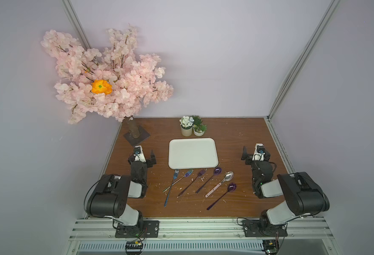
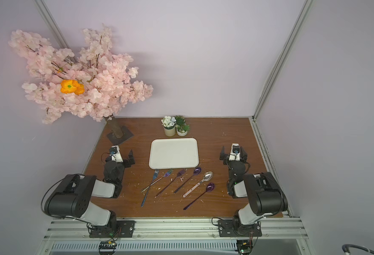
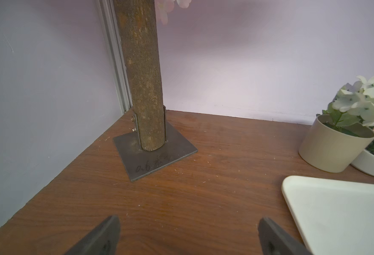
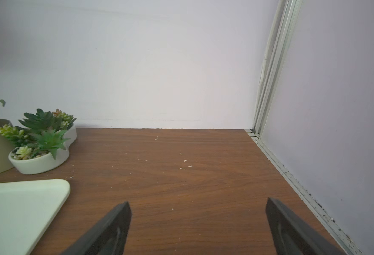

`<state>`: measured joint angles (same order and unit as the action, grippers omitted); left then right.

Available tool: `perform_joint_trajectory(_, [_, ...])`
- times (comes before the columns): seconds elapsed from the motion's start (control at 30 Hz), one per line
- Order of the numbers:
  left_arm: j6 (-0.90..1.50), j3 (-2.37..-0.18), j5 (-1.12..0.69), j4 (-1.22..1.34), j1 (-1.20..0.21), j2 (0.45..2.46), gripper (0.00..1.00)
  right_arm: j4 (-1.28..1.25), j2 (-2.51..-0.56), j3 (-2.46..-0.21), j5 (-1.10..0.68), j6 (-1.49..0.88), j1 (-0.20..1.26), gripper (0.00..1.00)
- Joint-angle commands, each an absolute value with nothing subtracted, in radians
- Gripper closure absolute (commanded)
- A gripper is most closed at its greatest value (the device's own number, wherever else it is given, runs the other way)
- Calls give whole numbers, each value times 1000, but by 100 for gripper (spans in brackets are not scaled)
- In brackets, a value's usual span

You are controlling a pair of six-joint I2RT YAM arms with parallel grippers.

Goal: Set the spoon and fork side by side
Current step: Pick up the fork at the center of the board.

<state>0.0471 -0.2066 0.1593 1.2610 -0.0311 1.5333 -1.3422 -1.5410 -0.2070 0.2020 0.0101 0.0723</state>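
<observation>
My left gripper [image 3: 189,218] and right gripper [image 4: 198,201] gape wide, holding nothing; spoons [image 1: 228,176] and forks [image 1: 175,173] lie between and behind them, beside the tray [image 1: 192,141].

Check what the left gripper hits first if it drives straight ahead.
Maybe the tree trunk, maybe the metal base plate under it: the open left gripper points toward them across the table. Height unclear, so I can't tell which.
</observation>
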Motion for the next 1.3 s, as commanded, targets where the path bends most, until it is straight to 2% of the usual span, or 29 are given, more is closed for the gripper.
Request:
perform_joint_trajectory(0.0, [45,-211,145,1266,-18,1526,0,-1343,-1539,-202,207,-2,74,1])
perform_joint_trajectory(0.7, [48,-208,165,1263,-19,1484,0,-1346,-1520,-194,211,-6,74,1])
perform_joint_trajectory(0.8, [56,-215,213,1150,-22,1350,0,-1259,-1411,-191,264,-23,74,1])
perform_joint_trajectory(0.93, [112,-209,306,1036,-52,1153,0,-975,-1182,-245,283,-78,74,3])
perform_joint_trajectory(1.03, [243,-286,308,786,-66,1033,0,-790,-1044,-304,244,-158,74,7])
perform_joint_trajectory(1.13, [355,-401,237,510,-85,1002,2,-632,-950,-357,164,-240,74,10])
perform_joint_trajectory(1.27, [447,-476,77,339,-163,1009,8,-519,-888,-405,22,-313,74,14])
